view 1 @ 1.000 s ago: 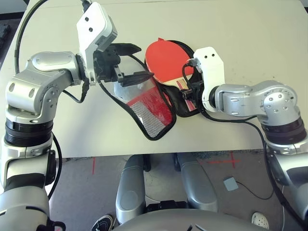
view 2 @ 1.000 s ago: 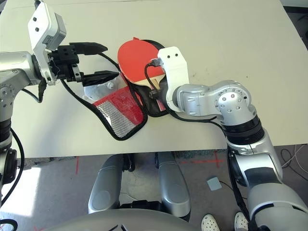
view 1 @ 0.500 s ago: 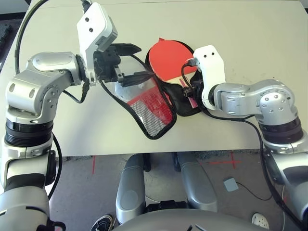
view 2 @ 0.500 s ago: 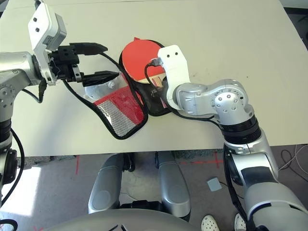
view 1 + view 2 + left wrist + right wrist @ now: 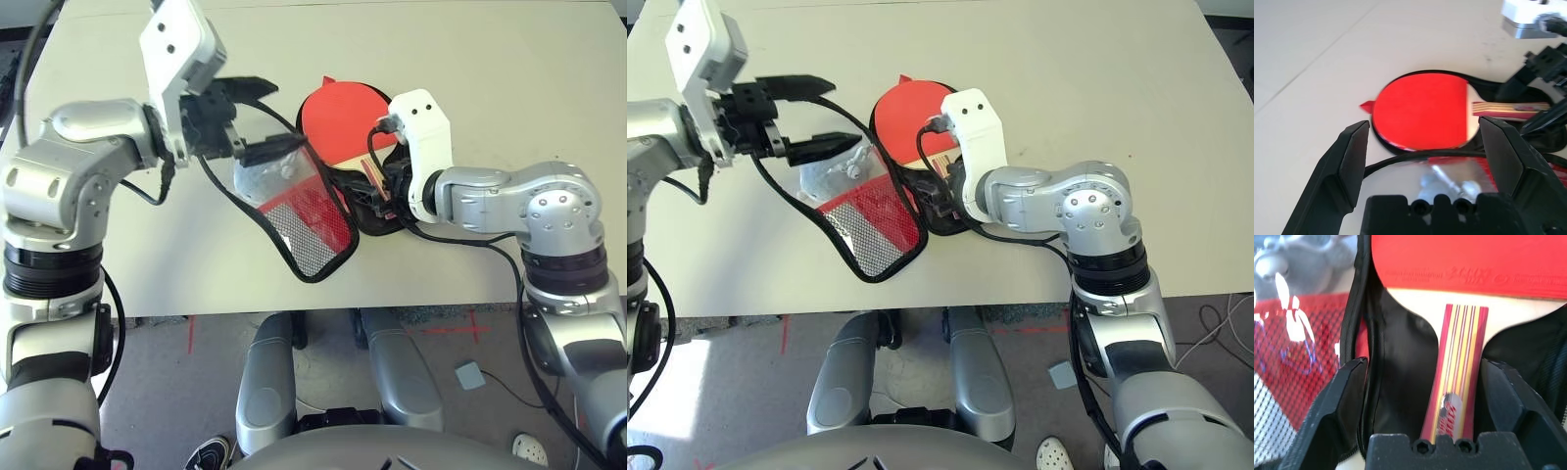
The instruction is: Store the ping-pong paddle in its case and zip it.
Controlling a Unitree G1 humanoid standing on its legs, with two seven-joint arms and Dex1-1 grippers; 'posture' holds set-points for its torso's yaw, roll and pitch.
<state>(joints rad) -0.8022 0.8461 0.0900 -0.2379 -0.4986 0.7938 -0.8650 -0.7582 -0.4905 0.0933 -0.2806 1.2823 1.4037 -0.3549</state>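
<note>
Gaping right tool (image 5: 1420, 396) straddling paddle handle (image 5: 1457, 377)

Our right hand (image 5: 1420, 382) has let go of the ping-pong paddle (image 5: 338, 122); its fingers now stand wide either side of the striped handle. Our left hand (image 5: 257, 117) has lifted up and outward, leaving the case (image 5: 309, 220) flap where it lay.

Ping-pong paddle (image 5: 906, 113) lies red face up on the black-lined half of the open case (image 5: 872, 230), handle running under the right gripper (image 5: 942, 188). Case flap with mesh pocket is spread toward the table's (image 5: 1097, 88) near edge. Left gripper (image 5: 823, 116) hovers beside the flap, fingers parted, holding nothing.
</note>
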